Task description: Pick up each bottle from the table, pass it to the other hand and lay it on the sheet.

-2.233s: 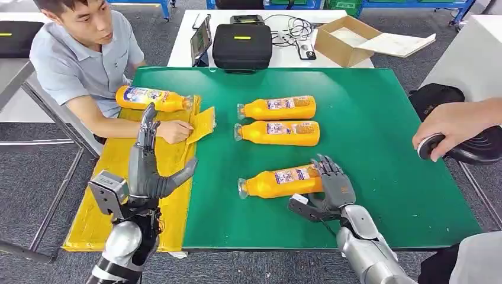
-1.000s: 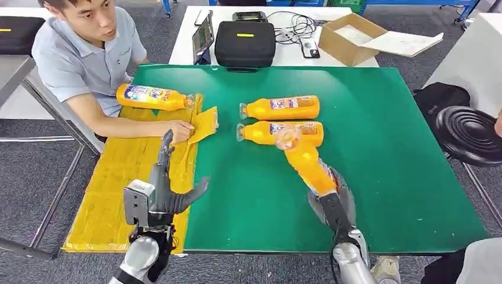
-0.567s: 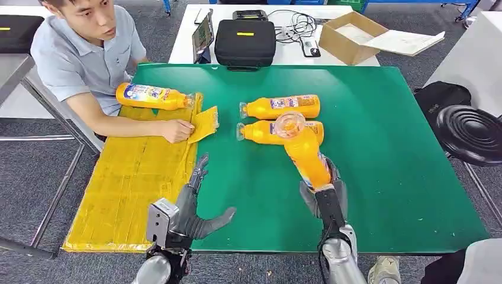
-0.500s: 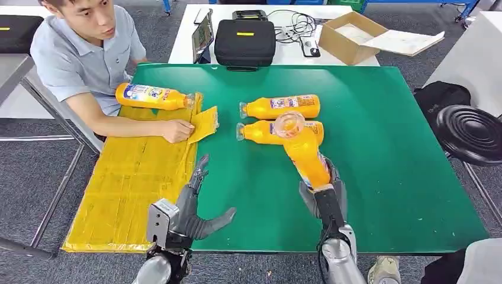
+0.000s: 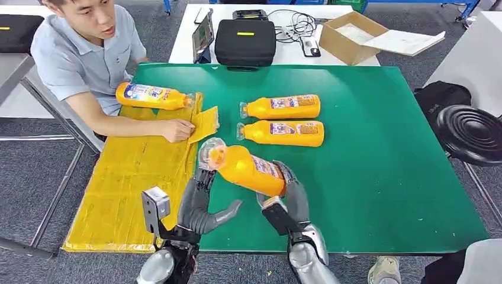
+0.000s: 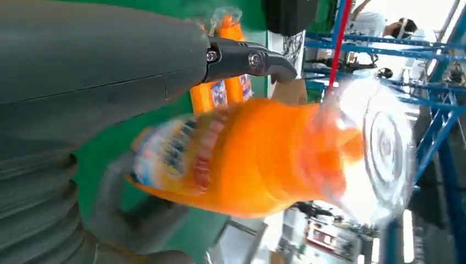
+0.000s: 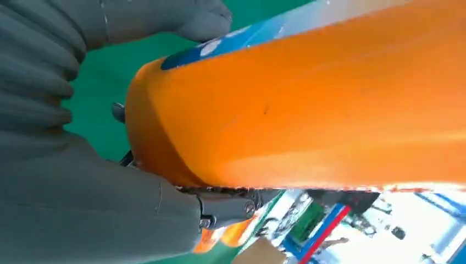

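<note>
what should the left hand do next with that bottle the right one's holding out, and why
Probably close the left hand around the neck end of the held bottle. The right hand grips the bottle's base end, tilted toward the left hand, whose fingers are spread just beneath the cap end, not yet gripping. The yellow sheet lies beside it.

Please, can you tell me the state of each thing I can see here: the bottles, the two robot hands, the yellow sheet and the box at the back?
Held bottle: lifted off the table, tilted, cap end toward the left hand.
Right hand: grips the held bottle's base end.
Left hand: fingers apart, under the bottle's neck, holding nothing.
Two bottles on the green table: lying on their sides, side by side.
Bottle on the sheet: lying on its side.
Yellow sheet: flat; a person's hand presses its folded corner.
Cardboard box: open.
</note>
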You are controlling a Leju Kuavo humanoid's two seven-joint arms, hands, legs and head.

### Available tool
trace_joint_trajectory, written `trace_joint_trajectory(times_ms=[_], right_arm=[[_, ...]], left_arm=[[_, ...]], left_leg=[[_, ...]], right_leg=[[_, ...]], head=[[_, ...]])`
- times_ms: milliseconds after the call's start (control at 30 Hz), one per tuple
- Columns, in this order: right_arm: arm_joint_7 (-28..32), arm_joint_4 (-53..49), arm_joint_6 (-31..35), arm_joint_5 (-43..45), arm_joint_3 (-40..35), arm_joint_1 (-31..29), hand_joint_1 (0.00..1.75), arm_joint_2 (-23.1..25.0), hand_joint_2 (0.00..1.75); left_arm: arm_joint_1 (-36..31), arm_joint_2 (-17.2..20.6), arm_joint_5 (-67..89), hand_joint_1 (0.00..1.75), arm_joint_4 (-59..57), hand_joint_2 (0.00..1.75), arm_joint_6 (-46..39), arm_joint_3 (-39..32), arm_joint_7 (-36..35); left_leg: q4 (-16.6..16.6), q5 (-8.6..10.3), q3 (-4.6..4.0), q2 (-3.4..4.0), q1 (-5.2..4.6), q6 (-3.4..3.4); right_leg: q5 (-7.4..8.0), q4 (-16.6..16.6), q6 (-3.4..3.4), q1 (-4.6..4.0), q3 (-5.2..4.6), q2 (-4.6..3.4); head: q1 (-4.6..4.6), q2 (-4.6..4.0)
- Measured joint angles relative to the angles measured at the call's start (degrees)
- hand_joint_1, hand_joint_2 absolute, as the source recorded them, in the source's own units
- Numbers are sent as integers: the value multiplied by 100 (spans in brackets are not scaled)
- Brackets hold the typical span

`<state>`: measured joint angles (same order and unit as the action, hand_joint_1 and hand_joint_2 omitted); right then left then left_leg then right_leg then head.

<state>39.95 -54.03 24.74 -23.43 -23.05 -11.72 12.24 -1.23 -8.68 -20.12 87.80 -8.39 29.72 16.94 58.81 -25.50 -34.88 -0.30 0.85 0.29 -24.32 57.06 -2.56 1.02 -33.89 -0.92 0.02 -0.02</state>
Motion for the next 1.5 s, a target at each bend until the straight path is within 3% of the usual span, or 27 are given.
trace_joint_trajectory(times_ms=[200,633,667,700,733,767,800,833,933,967,1500], right_arm=[[0,151,151,39,-753,8,175,57,175],[-4,429,234,348,-1291,-158,175,55,175],[-4,442,234,376,-1330,-176,175,55,175],[-7,446,234,389,-1352,-193,175,55,175],[-9,450,230,396,-1376,-207,175,55,175],[-11,450,223,396,-1396,-217,175,55,175],[-18,448,208,391,-1420,-228,61,55,175],[-24,446,195,385,-1442,-232,0,55,175],[-48,411,153,236,-1529,-217,0,53,175],[-48,405,142,199,-1582,-187,0,53,0],[-52,236,498,229,-1955,-64,0,46,0]], left_arm=[[-58,-44,-272,0,33,175,61,26,-155],[-82,-9,-571,0,83,175,205,94,-236],[-93,8,-554,14,81,175,203,120,-236],[-109,20,-519,148,76,175,201,134,-236],[-127,30,-499,175,65,175,195,147,-234],[-144,48,-479,175,57,175,190,162,-219],[-158,63,-436,175,39,175,177,171,-190],[-163,68,-379,175,26,175,133,171,-162],[-197,74,-265,175,7,175,-28,166,-101],[-235,74,-268,175,-2,175,-53,155,-96],[-353,179,-810,175,17,175,55,-164,-234]], left_leg=[[0,0,-1,-1,0,0],[0,0,-2,-1,0,0],[0,0,-2,-1,0,0],[0,0,-2,-1,0,0],[0,0,-2,-1,0,0],[0,0,-2,-1,0,0],[0,0,-2,-1,0,0],[0,0,-2,-1,0,0],[0,0,-2,-2,0,0],[0,0,-3,-3,0,0],[0,2,-5,-2,0,-2]], right_leg=[[0,0,0,0,-3,2],[0,0,0,0,-3,2],[0,0,0,0,-3,3],[0,0,0,0,-4,2],[0,0,0,0,-3,2],[0,0,0,0,-3,2],[0,0,0,0,-3,2],[0,0,0,0,-3,2],[0,0,0,0,-3,3],[0,0,0,0,-3,4],[0,0,0,0,-4,4]], head=[[-2,0],[-2,0],[0,0],[0,0],[0,0],[0,0],[0,0],[-2,0],[0,0],[2,0],[0,0]])
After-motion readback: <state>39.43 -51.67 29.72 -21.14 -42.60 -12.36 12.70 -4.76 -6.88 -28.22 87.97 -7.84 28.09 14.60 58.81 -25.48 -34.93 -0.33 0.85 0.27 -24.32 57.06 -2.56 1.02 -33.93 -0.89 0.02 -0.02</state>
